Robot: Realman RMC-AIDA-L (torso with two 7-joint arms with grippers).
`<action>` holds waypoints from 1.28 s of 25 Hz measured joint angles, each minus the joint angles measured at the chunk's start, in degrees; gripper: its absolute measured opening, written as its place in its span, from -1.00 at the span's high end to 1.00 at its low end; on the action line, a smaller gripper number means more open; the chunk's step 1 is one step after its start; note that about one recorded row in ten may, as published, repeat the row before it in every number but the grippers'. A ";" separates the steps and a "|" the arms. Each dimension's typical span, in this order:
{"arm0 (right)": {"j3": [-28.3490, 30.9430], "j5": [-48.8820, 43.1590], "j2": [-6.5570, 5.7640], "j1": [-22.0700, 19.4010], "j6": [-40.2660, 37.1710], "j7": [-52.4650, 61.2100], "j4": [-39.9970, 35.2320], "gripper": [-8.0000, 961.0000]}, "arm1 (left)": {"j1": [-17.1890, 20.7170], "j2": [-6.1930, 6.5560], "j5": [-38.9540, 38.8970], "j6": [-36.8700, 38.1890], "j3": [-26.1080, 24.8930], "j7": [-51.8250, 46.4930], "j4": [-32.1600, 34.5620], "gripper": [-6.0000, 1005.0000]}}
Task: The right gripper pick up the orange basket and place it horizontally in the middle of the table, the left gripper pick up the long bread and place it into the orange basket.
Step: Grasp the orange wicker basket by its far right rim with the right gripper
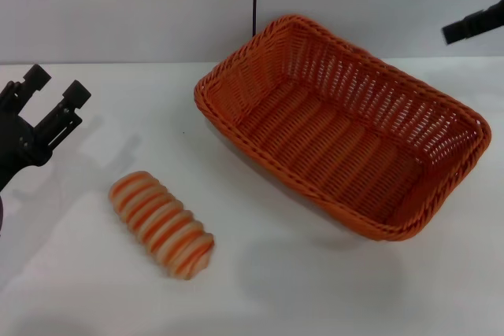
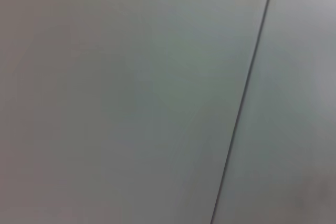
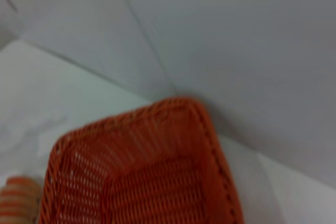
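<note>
Orange wicker fills the right-hand part of the head view: the orange basket (image 1: 346, 127) rests empty on the white bench (image 1: 315, 289), set at a slant, one corner pointing toward the grey wall and its far long side running off to the robot's right. To the basket's left and a little nearer the robot lies the long bread (image 1: 162, 223), well apart from the rim, on its side and also skewed. Left of the bread, near the edge of view, the left claw (image 1: 52, 94) hangs above the bench with its two blocky prongs apart and nothing between them. The right claw (image 1: 472, 23) shows only as a black tip up beyond the basket's far right corner, clear of the rim; whether it is apart or together cannot be told. Neither step looks done: the basket is askew and off to the right, so the first job, gripping it, seems to be the one in hand. The next move would call for the right claw to come down onto the basket's rim, close on the braid, then turn and carry the basket toward the middle.
</note>
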 joint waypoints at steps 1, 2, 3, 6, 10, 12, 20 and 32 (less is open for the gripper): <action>-0.97 -1.77 0.84 0.67 -0.76 -0.11 1.10 -0.44 | 0.00 0.00 -0.01 -0.73 0.28 -1.50 0.18 -0.62; -0.97 -1.77 0.84 0.67 -0.76 -0.11 1.10 -0.44 | 0.00 0.00 -0.01 -0.88 0.45 -1.92 0.25 -0.62; -1.49 -2.64 1.30 0.85 -1.24 -0.20 1.45 -0.44 | -0.01 0.01 -0.01 -0.99 0.61 -2.20 0.29 -0.62; -3.28 -4.26 2.44 0.97 -3.09 -0.37 2.31 -0.44 | 0.00 0.02 -0.01 -1.10 0.79 -2.41 0.32 -0.62; -5.40 -6.24 4.47 0.81 -5.50 -0.23 2.91 -0.43 | -0.05 0.08 -0.01 -1.17 0.88 -2.51 0.33 -0.62; -5.51 -6.66 4.92 0.78 -5.79 -0.23 2.94 -0.44 | -0.20 0.09 -0.01 -1.17 0.88 -2.63 0.33 -0.62; -5.61 -9.65 6.64 0.42 -8.97 -0.43 3.93 -0.43 | -0.35 0.09 -0.01 -1.17 0.88 -3.22 0.44 -0.62; -5.63 -9.73 7.18 0.05 -10.47 -2.04 6.40 -0.20 | -0.39 0.09 -0.01 -1.51 0.88 -3.25 0.50 -0.62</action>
